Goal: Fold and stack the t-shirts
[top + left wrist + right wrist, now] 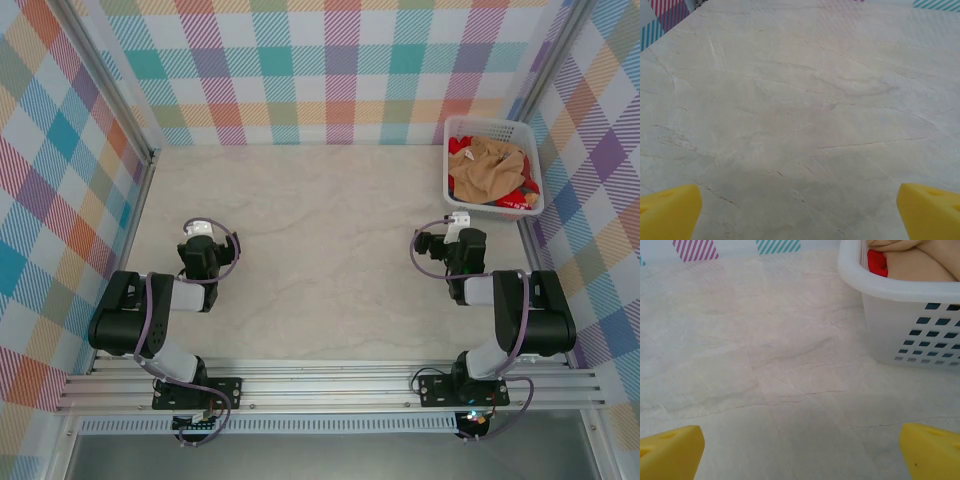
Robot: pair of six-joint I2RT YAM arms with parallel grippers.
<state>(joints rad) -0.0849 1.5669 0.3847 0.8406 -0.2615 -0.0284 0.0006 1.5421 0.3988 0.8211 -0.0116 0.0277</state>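
The t-shirts [492,172] lie bunched in a white lattice basket [452,184] at the back right, tan cloth over red. In the right wrist view the tan t-shirt [920,260] and a red t-shirt [877,263] peek over the basket rim [875,282]. My left gripper [800,210] hangs open over bare marble, its yellow fingertips [670,207] wide apart. My right gripper [800,450] is open too, with nothing between its yellow fingertips [927,447], a short way in front and left of the basket. From above, the left gripper [200,232] and right gripper [456,224] sit low near their arms.
The marble tabletop [320,240] stretches between the arms. Plaid walls [330,70] close in the back and both sides. An aluminium rail [330,385] runs along the near edge.
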